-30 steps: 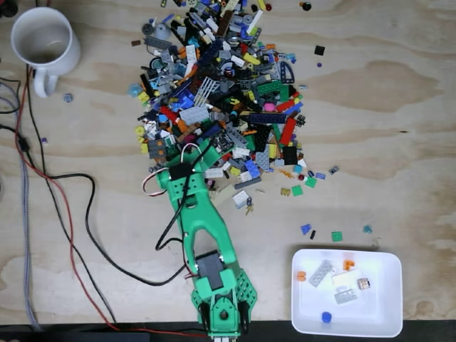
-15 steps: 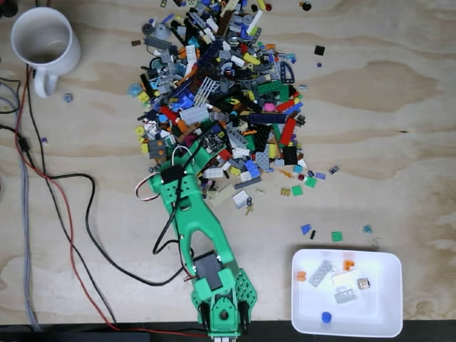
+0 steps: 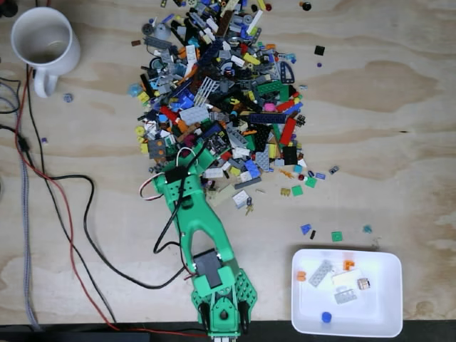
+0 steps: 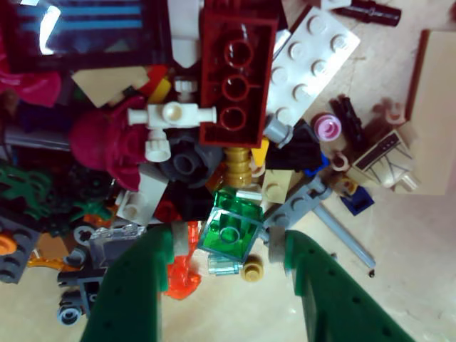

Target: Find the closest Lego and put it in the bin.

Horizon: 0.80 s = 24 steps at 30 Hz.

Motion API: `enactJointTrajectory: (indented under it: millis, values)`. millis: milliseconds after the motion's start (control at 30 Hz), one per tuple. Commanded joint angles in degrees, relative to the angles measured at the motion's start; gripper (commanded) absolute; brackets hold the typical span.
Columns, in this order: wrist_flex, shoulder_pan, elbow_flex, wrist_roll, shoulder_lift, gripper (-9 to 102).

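Note:
The Lego [image 4: 229, 234], a small clear light-green square piece with one stud in its middle, lies at the near edge of the brick pile [image 3: 221, 92]. My green gripper [image 4: 228, 246] stands open with one finger on each side of it. The right pad is almost touching it and the left pad is a small gap away. In the fixed view the gripper [image 3: 192, 169] is at the pile's lower left edge, and the arm hides the Lego there. The bin [image 3: 305, 315], a shallow white tray, sits at the lower right and holds several small pieces.
A dark red brick [image 4: 235, 71] and a white plate [image 4: 313, 64] lie just beyond the Lego. A white mug [image 3: 43, 39] stands at the top left. Cables [image 3: 71, 214] run down the left side. Loose bits, among them a green tile [image 3: 336, 236], lie between the pile and the bin.
The gripper head has barely moved at the pile's lower edge. The pile and the bin look the same.

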Motion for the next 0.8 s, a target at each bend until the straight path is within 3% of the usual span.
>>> enactJointTrajectory:
  millis: [0, 467, 600, 767]
  values:
    - [-1.7, 0.6, 0.4, -0.8, 0.5, 16]
    - [-6.0, -0.4, 3.4, -1.0, -0.4, 0]
    - [0.6, 0.6, -2.3, -4.3, 1.1, 0]
    - [15.6, 3.8, -14.1, -14.2, 5.5, 0]
